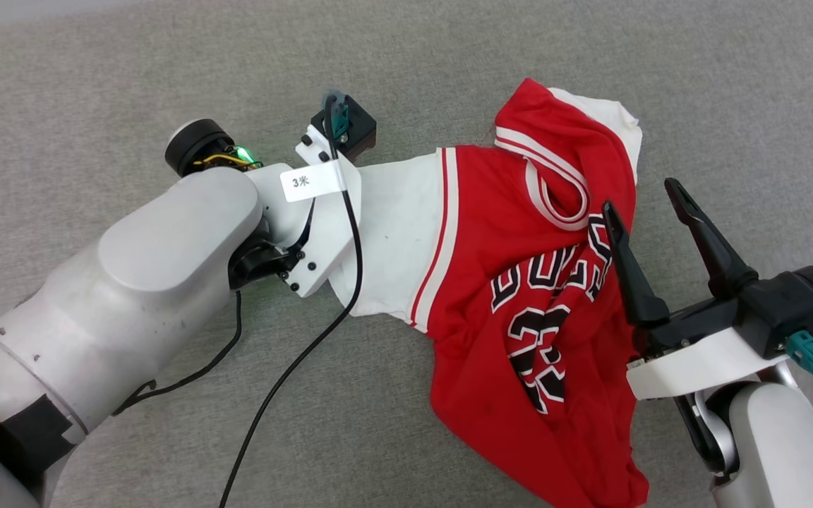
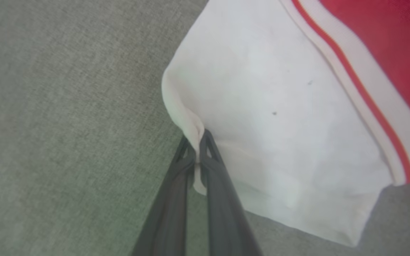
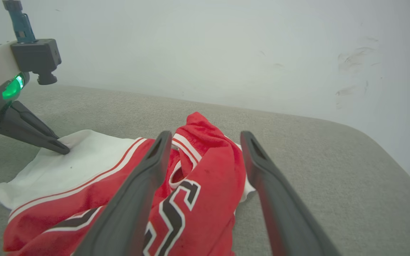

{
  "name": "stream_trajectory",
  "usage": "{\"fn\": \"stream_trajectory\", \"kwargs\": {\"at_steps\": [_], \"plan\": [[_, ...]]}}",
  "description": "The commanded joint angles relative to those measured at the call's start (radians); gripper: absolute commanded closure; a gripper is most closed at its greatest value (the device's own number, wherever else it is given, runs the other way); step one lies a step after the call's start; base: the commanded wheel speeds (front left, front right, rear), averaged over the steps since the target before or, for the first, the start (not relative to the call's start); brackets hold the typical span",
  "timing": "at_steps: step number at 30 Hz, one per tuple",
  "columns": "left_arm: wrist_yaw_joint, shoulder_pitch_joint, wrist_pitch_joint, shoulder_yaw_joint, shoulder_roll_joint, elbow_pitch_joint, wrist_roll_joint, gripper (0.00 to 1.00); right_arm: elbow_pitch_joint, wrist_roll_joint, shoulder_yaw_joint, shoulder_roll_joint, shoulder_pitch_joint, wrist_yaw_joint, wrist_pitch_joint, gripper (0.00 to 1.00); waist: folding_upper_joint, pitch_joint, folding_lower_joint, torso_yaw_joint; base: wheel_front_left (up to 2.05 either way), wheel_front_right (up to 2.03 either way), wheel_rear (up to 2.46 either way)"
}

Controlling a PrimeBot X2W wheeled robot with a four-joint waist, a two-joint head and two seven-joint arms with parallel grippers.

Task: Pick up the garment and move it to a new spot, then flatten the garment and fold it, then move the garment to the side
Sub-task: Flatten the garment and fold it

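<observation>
Left wrist view: your left gripper (image 2: 199, 142) pinches a sleeve hem of the garment (image 2: 279, 106), right gripper (image 1: 639, 195) gapes over its chest, so the pick-up likely needs lifting next.

The head camera looks steeply down from above on the grey fabric surface (image 1: 96, 70). The left wrist camera hangs very close over a white sleeve (image 2: 262, 106). The right wrist camera looks low across the red shirt (image 3: 212, 177) towards the white wall (image 3: 226, 53); all three share that sleeve.
</observation>
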Motion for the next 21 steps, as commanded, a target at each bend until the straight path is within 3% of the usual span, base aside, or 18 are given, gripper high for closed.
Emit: {"fn": "stream_trajectory", "kwargs": {"at_steps": [1,7,9,15,21], "plan": [[0.0,0.022,-0.045,-0.008,0.01,-0.001,0.009,1.0,0.007,-0.002,-0.005,0.002,-0.006,-0.001,-0.005,0.0,0.0,-0.017,-0.0001,0.013,0.0,0.0,0.0],[0.0,-0.002,-0.198,-0.006,0.03,-0.025,-0.006,1.0,0.01,-0.004,-0.029,-0.006,0.026,-0.001,0.002,0.0,0.0,-0.065,-0.0001,0.05,0.0,0.0,0.0],[0.0,0.014,-0.292,0.0,0.079,-0.04,-0.037,1.0,0.008,0.0,-0.051,-0.004,0.061,-0.001,0.008,0.0,0.0,-0.106,-0.0001,0.087,0.0,0.0,0.0],[0.002,0.066,-0.35,0.014,0.18,-0.055,-0.074,1.0,0.001,0.003,-0.075,0.003,0.11,-0.001,0.019,0.0,0.0,-0.145,-0.0001,0.136,0.0,0.0,0.0],[0.033,0.137,-0.379,0.039,0.278,-0.077,-0.12,1.0,0.0,0.002,-0.089,0.008,0.14,-0.001,0.026,0.0,0.0,-0.168,-0.0001,0.167,0.0,0.0,0.0]]}}
